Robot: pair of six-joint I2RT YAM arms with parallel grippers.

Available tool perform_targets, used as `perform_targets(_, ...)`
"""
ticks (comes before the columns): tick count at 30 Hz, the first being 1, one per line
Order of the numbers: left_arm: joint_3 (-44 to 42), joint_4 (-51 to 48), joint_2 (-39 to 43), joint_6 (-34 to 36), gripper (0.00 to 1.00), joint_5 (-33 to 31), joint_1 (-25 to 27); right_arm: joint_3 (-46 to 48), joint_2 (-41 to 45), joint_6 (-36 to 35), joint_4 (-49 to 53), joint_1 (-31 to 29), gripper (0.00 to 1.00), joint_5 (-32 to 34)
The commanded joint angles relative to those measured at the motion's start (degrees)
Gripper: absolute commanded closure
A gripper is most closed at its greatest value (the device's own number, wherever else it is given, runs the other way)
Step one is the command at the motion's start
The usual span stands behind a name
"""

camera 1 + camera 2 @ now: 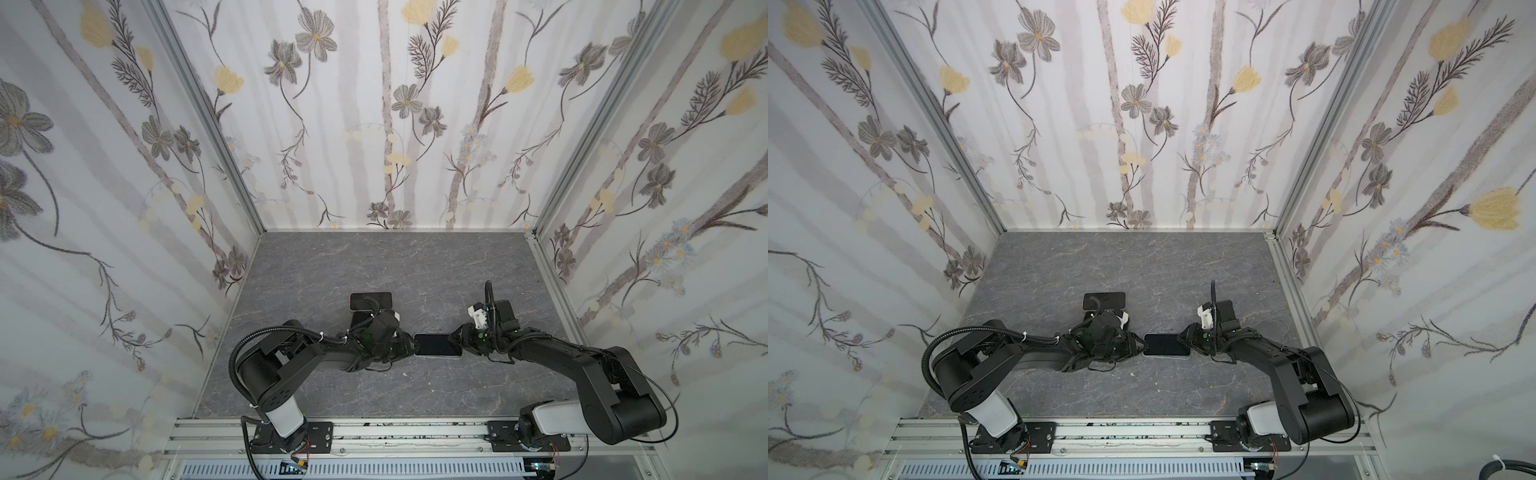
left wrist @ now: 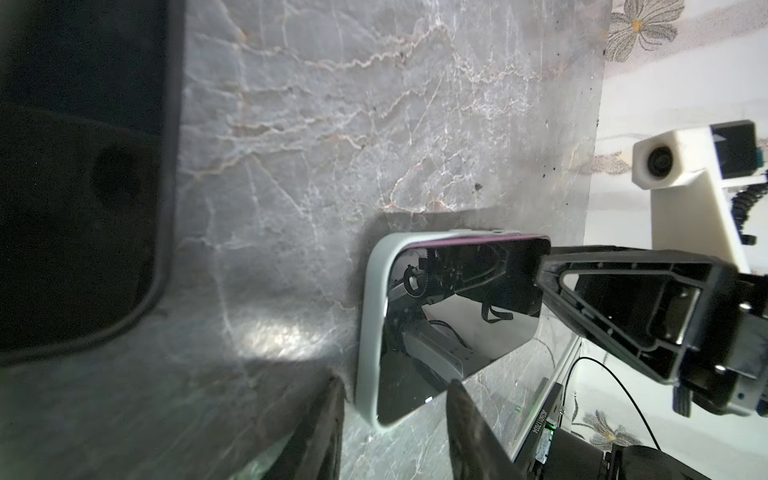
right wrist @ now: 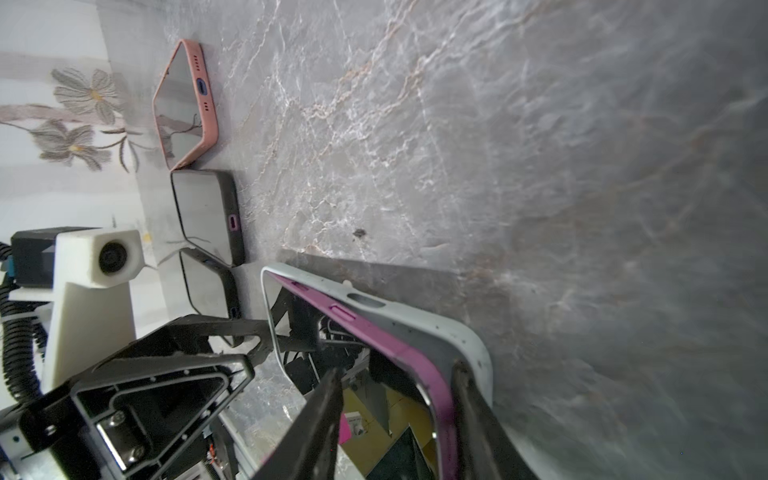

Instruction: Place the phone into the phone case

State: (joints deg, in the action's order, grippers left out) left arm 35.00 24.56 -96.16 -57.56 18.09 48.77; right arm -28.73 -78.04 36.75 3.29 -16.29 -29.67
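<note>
**Asker:** Grey stone worktop (image 1: 374, 266) seen from above, and both your arms meet in the middle. Why there?

**Me:** In both top views the phone (image 1: 436, 344) lies flat and screen up in its pale phone case (image 1: 440, 356). It sits between my left hand (image 1: 409, 347) and my right hand (image 1: 455, 338). One hand at each short end should stop it sliding while it gets pressed home, I reckon.

**Asker:** And from the left wrist?

**Me:** My left hand (image 2: 395, 378) is spread. One finger (image 2: 334, 399) is just outside the phone case (image 2: 370, 324) at its short end, and the other is over the screen's corner. I cannot tell whether either pad bears down. A thin purple strip of the phone (image 2: 457, 299) shows along its far long edge, so it stands proud of the lip there.

**Asker:** The right wrist?

**Me:** My right hand (image 3: 395, 370) is spread too. It straddles the opposite corner and clamps nothing. The phone (image 3: 374, 332) shows its purple side and buttons above the wall of the phone case (image 3: 415, 324). I judge it only half seated, and that edge wants pushing down next. A pink-cased phone (image 3: 187, 104) and two black-cased ones (image 3: 208, 216) lie in a row off to the side, clear of the job.
</note>
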Motion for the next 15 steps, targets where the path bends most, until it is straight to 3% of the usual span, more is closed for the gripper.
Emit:
perform_targets(1, -0.05, -3.07, 0.91, 0.64, 0.58, -0.61, -0.01, -2.32, 3.05, -1.94, 8.32, -0.61, 0.52, 4.37)
perform_targets(6, 1.66, -6.75, 2.11, 4.04, 0.58, -2.08, 0.00, -6.78, 8.27, -4.19, 18.32, -0.61, 0.48, 9.35)
perform_targets(9, 4.36, -10.35, 2.06, 7.59, 0.58, -2.26, -0.01, -8.14, 11.01, -5.45, 22.15, -0.62, 0.50, 11.89)
perform_targets(15, 8.11, -14.45, 1.06, 12.26, 0.60, -5.31, 0.00, -5.79, 9.29, -6.82, 20.49, -0.66, 0.70, 9.56)
